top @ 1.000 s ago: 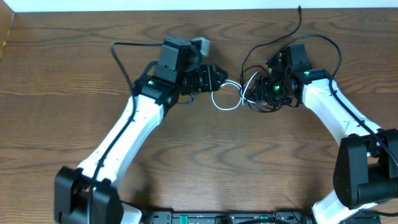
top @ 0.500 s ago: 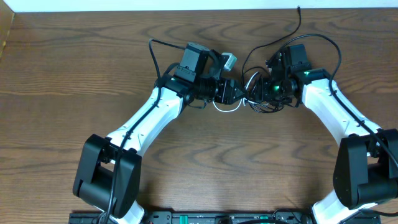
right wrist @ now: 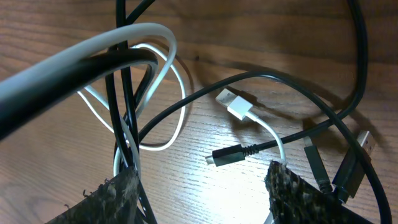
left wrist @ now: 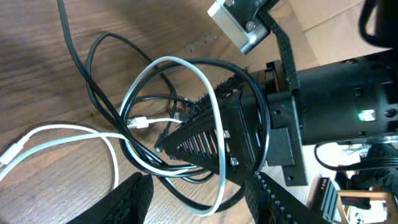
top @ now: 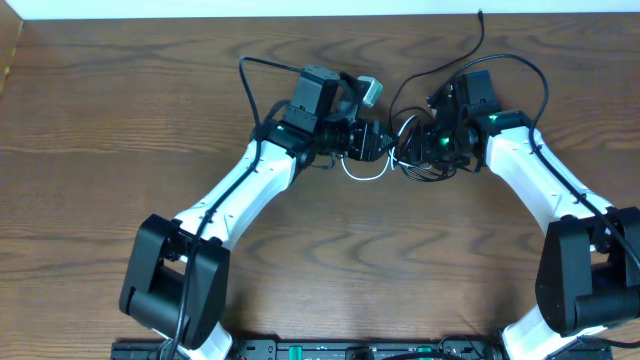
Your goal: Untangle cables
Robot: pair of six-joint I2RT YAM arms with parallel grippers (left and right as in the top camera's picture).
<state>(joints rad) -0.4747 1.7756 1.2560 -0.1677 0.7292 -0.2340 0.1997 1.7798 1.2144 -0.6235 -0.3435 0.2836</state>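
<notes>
Mid-table point(top: 100, 200) | 2 black cables point(right wrist: 233, 154), 1 white cable point(right wrist: 238, 107) | left end effector point(left wrist: 198, 190), right end effector point(right wrist: 199, 193): open, empty

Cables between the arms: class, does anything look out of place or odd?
Yes. In the left wrist view, loops of the white cable and a black cable encircle the right end effector, so the tangle is hooked on the robot itself.

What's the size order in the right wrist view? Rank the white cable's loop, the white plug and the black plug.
1. white cable's loop: clearly the largest.
2. white plug and black plug: they look about alike, so they stay unranked.
</notes>
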